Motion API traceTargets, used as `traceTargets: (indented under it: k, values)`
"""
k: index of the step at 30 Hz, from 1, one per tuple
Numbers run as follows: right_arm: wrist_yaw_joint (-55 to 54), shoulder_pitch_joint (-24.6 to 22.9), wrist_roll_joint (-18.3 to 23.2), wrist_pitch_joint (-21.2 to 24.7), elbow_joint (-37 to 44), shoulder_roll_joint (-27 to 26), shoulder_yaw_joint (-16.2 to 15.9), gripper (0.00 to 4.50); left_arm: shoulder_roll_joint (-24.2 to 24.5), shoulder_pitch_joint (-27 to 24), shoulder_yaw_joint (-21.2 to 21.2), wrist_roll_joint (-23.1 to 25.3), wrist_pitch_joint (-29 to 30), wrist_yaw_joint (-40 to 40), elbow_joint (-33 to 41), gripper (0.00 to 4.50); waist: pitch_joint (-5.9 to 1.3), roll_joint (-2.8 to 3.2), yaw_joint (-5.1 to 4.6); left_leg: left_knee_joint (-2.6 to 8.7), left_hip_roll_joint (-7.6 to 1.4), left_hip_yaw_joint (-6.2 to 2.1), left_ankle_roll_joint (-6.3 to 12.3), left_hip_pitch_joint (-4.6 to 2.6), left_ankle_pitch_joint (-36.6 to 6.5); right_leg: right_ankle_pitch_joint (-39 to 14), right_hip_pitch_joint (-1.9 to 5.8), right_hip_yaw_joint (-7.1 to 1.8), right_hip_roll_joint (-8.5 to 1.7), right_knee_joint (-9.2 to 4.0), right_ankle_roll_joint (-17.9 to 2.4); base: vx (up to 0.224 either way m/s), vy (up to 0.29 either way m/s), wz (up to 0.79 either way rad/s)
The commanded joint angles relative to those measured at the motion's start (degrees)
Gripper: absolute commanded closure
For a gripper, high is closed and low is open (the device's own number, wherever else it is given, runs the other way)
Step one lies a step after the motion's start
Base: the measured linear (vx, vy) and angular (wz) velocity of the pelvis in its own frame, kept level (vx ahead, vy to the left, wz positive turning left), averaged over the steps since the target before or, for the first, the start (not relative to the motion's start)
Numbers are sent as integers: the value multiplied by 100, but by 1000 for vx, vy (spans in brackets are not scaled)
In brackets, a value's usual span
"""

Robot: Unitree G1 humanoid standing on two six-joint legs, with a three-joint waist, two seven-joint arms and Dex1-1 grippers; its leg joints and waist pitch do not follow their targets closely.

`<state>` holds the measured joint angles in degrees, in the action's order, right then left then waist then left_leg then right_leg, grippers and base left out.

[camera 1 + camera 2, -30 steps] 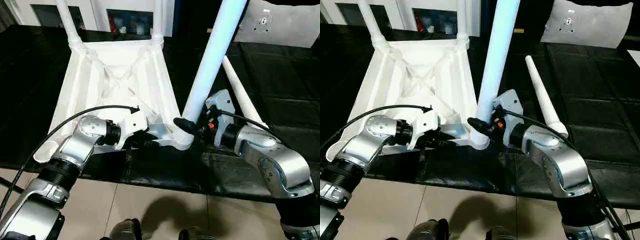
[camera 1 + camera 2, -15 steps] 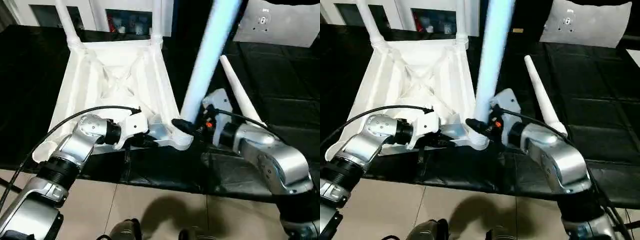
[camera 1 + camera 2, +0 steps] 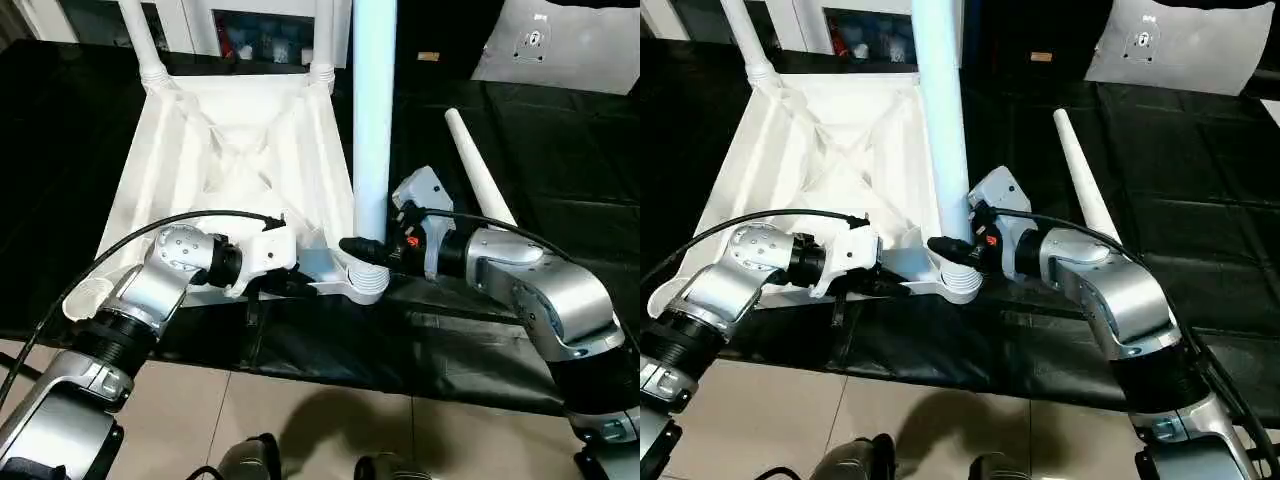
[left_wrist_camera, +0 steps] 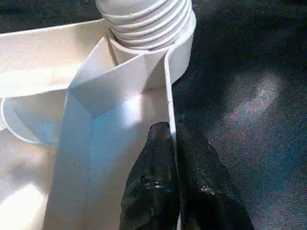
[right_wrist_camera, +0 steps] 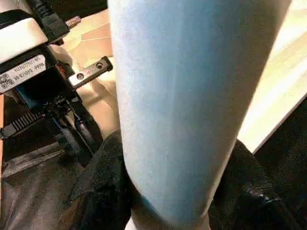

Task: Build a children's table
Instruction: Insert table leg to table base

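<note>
left wrist: left claw (image 4: 175, 143) pinches tabletop rim (image 4: 169, 86) | head: spare leg (image 3: 478, 170)

We see the children's table (image 3: 240, 150) lying upside down on the black desk (image 3: 560, 150), its white ribbed underside facing up. Two legs (image 3: 148, 45) stand in the far corner sockets. A third leg (image 3: 374, 130) stands upright with its threaded end at the near corner socket (image 3: 362, 285) on our right. The near socket on our left (image 3: 85, 298) is empty. The fourth leg (image 3: 478, 170) lies flat on the desk just beside the top.
</note>
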<state>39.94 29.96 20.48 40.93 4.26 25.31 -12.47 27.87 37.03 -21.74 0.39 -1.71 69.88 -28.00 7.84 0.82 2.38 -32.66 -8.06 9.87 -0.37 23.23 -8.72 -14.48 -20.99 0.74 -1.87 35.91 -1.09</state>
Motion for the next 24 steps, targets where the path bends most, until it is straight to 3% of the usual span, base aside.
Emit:
traceTargets:
  k: [1,3,4,5,8,13,14,15,19,24]
  values:
    - [-18,-259,-43,290,-365,-17,-66,262,22,74,-146,247,-166,123,-64,450,-308,21,-7,388,-568,-198,184,-227,-980,-15,106,-304,-720,-430,-1503,0,0,0]
    - [-67,-322,22,296,-401,-86,44,262,-8,77,-105,231,-147,48,-88,450,-304,7,-4,394,-566,-195,151,-225,-1043,-114,107,-308,-721,-443,-1498,0,0,0]
    - [-87,-348,47,299,-417,-114,87,262,-20,78,-84,217,-132,2,-100,450,-295,44,9,402,-570,-204,119,-228,-1083,-174,100,-309,-727,-446,-1498,0,0,0]
    - [-87,-348,47,299,-417,-114,87,262,-20,78,-84,217,-132,2,-100,450,-296,35,5,410,-573,-203,103,-235,-1116,-205,94,-307,-718,-453,-1496,0,0,0]
    - [-233,-740,223,25,-403,-316,445,262,-85,21,104,72,-25,-208,-99,450,-283,85,45,430,-592,-206,-20,-255,-1320,-365,71,-323,-735,-476,-1484,0,0,0]
    - [-337,-1098,360,-213,-430,-546,748,262,-71,2,159,32,40,-226,-99,450,-275,81,66,460,-584,-203,-79,-250,-1434,-410,66,-323,-735,-485,-1468,0,0,0]
    - [-337,-1098,360,-213,-430,-546,748,262,-71,2,159,32,40,-226,-99,450,-274,131,82,460,-586,-210,-92,-251,-1467,-458,58,-326,-744,-488,-1459,0,0,0]
    - [-326,-1269,380,-352,-456,-615,784,263,-67,-3,173,20,40,-226,-109,450,-282,118,85,471,-592,-204,-123,-256,-1532,-436,61,-330,-743,-499,-1450,0,0,0]
    - [-355,-1701,336,-694,-538,-763,838,263,-74,-34,198,-10,98,-217,-72,450,-298,140,97,476,-592,-200,-19,-243,-1346,-133,81,-313,-744,-490,-1448,0,0,0]
    - [-380,-1913,274,-890,-600,-770,880,263,-80,-40,201,-29,109,-233,-82,450,-307,150,91,482,-589,-195,100,-238,-1213,53,95,-295,-732,-488,-1437,0,0,0]
